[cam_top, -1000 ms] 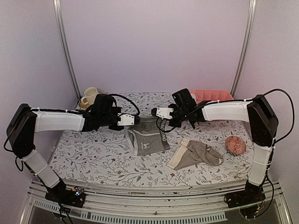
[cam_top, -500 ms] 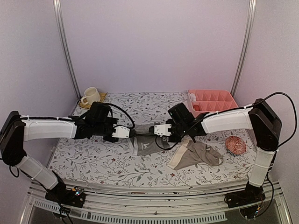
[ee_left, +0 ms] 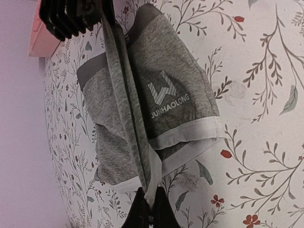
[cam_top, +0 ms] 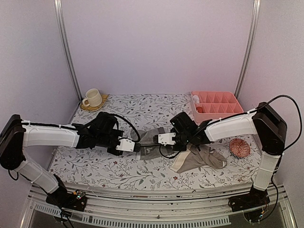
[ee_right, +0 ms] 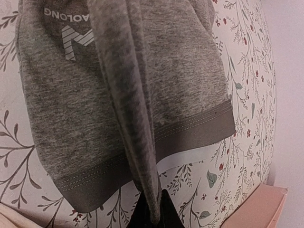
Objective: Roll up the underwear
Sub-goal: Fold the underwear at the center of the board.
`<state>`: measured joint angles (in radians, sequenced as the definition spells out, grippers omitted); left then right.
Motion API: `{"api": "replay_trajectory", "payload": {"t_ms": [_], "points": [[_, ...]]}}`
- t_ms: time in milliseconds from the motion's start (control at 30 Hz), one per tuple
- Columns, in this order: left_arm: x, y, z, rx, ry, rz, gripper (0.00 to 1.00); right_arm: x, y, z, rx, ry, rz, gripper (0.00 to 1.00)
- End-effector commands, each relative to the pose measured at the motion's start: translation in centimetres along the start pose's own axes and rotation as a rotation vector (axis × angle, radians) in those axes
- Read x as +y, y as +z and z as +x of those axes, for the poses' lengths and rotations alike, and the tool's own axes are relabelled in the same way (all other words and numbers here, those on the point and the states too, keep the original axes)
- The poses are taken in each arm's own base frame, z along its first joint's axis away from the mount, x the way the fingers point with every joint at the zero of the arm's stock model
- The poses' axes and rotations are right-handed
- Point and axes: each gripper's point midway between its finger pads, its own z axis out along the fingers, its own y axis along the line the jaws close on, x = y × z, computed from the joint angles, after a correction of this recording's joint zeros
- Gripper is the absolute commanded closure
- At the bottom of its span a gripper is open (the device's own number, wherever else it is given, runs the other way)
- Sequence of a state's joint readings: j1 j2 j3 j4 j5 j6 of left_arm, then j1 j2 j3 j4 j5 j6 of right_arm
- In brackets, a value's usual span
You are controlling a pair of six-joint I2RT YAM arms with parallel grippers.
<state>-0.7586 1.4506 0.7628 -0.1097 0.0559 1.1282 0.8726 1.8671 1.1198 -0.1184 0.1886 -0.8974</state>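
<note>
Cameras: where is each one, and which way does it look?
Top: high behind the arms, looking down on the table; both arms show.
Left wrist: looks past the left gripper at the grey briefs; right gripper beyond.
Right wrist: looks past the right gripper at the briefs.
Both wrists share the briefs' raised fold.

Soft matt heathered knit: grey briefs [ee_left: 173, 66]
</note>
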Motion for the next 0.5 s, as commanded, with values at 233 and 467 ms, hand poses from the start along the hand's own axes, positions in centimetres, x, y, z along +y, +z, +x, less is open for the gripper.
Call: {"api": "replay_trajectory", "payload": {"t_ms": [233,467], "points": [[-3.9,0.5,-0.6,0.009,0.005,0.125,0.92,0.2,-1.1,1.8,0.059,0.033,0.025,0.98],[-4.0,0.4,0.6,0.067,0.019,0.112,0.49,1.2,-1.8,1.3,0.056,0.028,0.018,0.9]]}}
